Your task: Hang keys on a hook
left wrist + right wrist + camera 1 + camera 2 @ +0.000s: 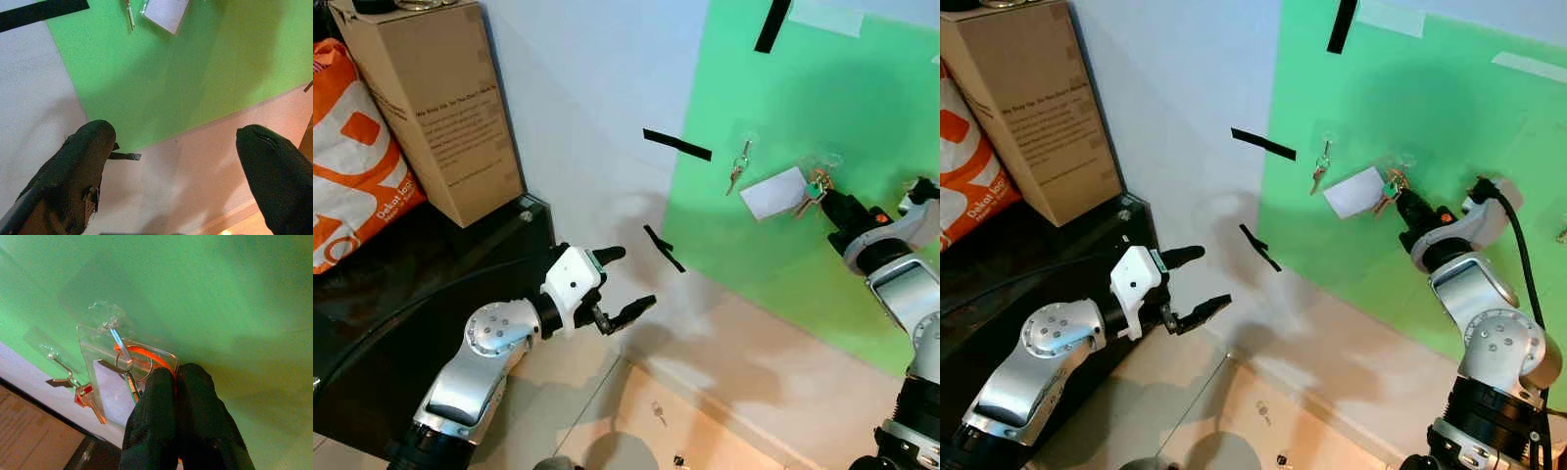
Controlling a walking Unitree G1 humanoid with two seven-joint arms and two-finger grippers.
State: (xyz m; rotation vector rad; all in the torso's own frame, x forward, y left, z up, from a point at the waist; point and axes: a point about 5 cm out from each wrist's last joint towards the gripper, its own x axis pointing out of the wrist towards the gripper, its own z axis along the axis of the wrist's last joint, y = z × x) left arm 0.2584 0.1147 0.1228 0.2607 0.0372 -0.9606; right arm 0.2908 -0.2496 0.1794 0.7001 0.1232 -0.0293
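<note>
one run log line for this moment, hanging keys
right gripper: shut on key ring, at clear hook on green board | left gripper: open, idle | other keys: hung alongside

Green board [783, 245] on the white wall [587, 108] carries two clear stick-on hooks. First hook [747, 140], approx 10 o'clock from board centre, has one key [737, 174] hanging off it. Second hook [822, 162], at 3 o'clock from the first, has a key bunch [815, 191] w/ a white tag [773, 193] at it. Black tape strips on the wall: one [676, 145] at 9 o'clock from the first hook, another [664, 248] at 7 o'clock. Floor [724, 333] below: small key [658, 413] lying loose, 6 o'clock from the lower strip. Black stand [401, 294] at 9 o'clock holds a cardboard box [431, 98] and an orange bag [347, 166], touching.
</note>
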